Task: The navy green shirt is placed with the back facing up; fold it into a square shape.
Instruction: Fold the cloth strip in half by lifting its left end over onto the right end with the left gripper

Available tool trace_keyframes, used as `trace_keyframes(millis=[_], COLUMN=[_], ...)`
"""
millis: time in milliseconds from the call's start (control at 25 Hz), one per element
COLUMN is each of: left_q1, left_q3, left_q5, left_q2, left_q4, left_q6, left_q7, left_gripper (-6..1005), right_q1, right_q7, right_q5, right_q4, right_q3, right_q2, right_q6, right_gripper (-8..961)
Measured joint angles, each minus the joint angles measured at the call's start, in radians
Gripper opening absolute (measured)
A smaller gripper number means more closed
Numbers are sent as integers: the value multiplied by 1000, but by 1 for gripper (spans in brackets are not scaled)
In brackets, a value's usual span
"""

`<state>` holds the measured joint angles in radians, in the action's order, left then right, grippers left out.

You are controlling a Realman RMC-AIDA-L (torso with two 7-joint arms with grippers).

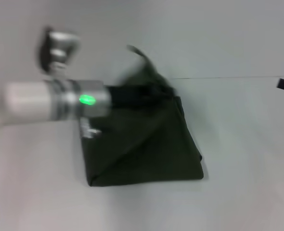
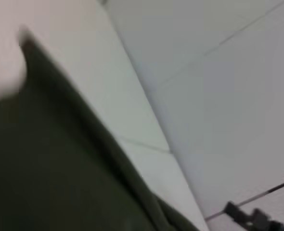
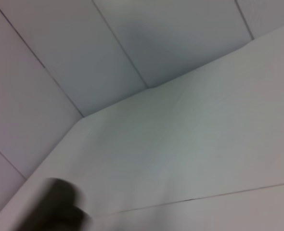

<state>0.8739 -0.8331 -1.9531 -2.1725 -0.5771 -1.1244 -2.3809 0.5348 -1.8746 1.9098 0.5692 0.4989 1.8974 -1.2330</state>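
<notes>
- While the table [image 1: 238, 192] carries the navy green shirt [image 1: 147, 149] mid-surface, already a compact near-square bundle, a far flap stands raised: final fold in hand, I judge.
- Left gripper [image 1: 149, 94] at that flap; fingers closed on it.
- Next: lay flap flat, release.
- Right gripper just visible at the right edge.

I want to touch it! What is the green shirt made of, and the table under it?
The navy green shirt looks like soft cloth, probably cotton: dull, no shine, and it creases and bunches where the left gripper lifts it. The table looks hard and smooth, perhaps painted board or plastic: flat white with a faint sheen. The exact material is not certain.
</notes>
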Motion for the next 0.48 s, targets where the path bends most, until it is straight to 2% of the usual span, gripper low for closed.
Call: trace_keyframes(millis=[80, 200, 320, 400, 440, 480], left_q1=[59, 109, 104, 88, 88, 80], left_q3=[-59, -64, 15, 90, 90, 121], left_q5=[130, 328, 495, 518, 518, 514], left_q2=[-2, -4, -4, -4, -4, -4], left_q4=[194, 434, 614, 676, 676, 703], left_q6=[128, 221, 207, 153, 153, 94], left_q7=[86, 268, 507, 599, 599, 630], left_gripper=[68, 70, 72, 74, 90, 106], right_q1=[-12, -19, -9, -2, -2, 4], right_q7=[13, 28, 40, 42, 42, 42], right_q5=[0, 2, 5, 6, 6, 12], right_q4=[1, 3, 3, 3, 3, 3], right_q3=[-6, -5, 2, 5, 5, 6], right_q2=[-7, -16, -18, -18, -18, -18], right_q6=[-13, -27, -27, -26, -26, -25], right_gripper=[914, 914, 914, 914, 915, 915])
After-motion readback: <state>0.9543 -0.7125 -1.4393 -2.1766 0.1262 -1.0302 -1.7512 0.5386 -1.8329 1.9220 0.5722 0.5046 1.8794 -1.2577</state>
